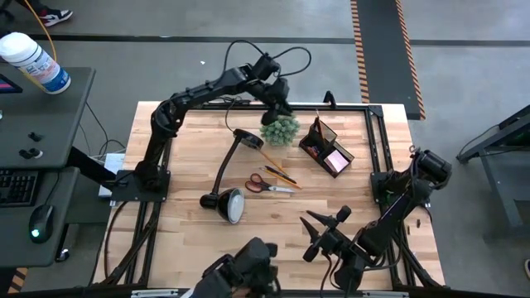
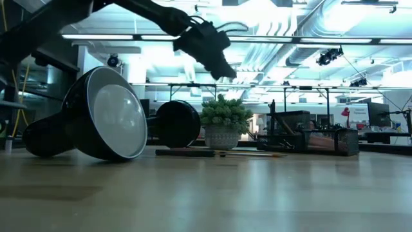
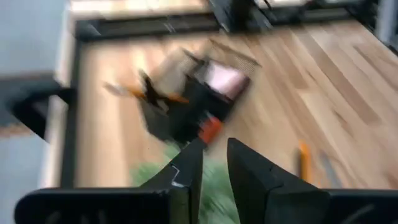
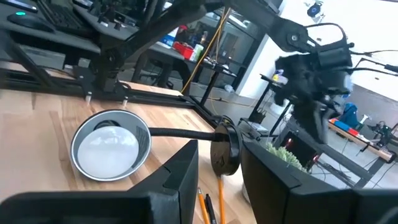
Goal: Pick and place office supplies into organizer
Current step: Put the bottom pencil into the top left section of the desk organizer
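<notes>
Left gripper [image 1: 280, 103], jaws slightly apart and empty above plant [image 1: 280, 129], should drop onto pencils [image 1: 277, 170]; right gripper [image 1: 319, 225] waits, jaws apart.

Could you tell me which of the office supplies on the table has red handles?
The scissors, lying flat on the bare wood near the table's middle, beside the lamp. The pencils just past them are thin orange and dark sticks with no handles.

Grey floor [image 1: 248, 21]; side desk [image 1: 41, 108]; bright ceiling lights [image 2: 270, 13].
</notes>
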Robot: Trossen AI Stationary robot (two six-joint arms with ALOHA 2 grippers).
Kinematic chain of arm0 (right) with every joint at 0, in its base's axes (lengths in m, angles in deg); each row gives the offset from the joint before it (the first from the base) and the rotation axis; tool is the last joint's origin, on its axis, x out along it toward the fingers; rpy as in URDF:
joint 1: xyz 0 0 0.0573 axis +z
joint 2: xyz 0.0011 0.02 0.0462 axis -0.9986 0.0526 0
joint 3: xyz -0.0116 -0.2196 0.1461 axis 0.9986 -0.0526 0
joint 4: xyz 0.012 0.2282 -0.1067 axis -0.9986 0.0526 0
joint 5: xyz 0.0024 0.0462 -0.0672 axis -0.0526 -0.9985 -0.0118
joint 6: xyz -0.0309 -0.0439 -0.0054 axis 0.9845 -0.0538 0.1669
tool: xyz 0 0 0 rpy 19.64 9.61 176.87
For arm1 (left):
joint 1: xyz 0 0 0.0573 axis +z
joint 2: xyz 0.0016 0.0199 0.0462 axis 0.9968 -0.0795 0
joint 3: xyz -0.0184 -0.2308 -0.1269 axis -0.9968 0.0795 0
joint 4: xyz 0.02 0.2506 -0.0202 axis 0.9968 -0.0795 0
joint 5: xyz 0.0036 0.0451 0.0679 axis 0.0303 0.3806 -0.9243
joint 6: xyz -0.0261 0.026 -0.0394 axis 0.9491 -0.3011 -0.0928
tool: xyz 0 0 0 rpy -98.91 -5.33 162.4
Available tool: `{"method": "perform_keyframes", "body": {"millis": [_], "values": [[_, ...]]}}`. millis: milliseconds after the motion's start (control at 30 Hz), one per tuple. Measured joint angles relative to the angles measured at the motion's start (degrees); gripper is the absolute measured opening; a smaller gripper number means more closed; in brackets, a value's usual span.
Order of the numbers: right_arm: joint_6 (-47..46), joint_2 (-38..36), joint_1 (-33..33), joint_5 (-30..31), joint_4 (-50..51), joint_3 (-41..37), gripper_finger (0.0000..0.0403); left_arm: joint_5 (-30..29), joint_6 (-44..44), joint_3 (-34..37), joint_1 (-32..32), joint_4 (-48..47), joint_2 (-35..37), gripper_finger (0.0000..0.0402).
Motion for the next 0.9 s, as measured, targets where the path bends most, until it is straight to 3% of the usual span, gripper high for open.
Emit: {"method": "perform_keyframes", "body": {"millis": [200, 367, 500, 667, 900], "values": [[-0.3, 0.0, -1.4, -1.7, 0.0, -0.1, 0.0112, 4.4, -6.4, 0.1, -0.9, -12.9, 1.2, 0.0034], [-1.6, 0.0, -2.0, -3.2, 1.0, -0.1, 0.0112, 9.6, -6.0, 2.1, -2.1, -14.1, 2.2, 0.0011], [-6.1, 0.0, -1.9, -3.3, 5.6, -0.1, 0.0112, 8.1, -6.6, 7.7, -2.9, -16.0, 4.5, 0.0002], [-10.9, 0.0, -1.9, -5.1, 9.8, -0.1, 0.0112, 6.4, -5.1, 22.6, -3.0, -10.5, 12.4, 0.0001], [-12.1, 0.0, -2.8, -7.0, 10.7, -0.1, 0.0112, -7.2, 11.8, 51.2, -3.6, 16.6, 29.9, 0.0001]]}}
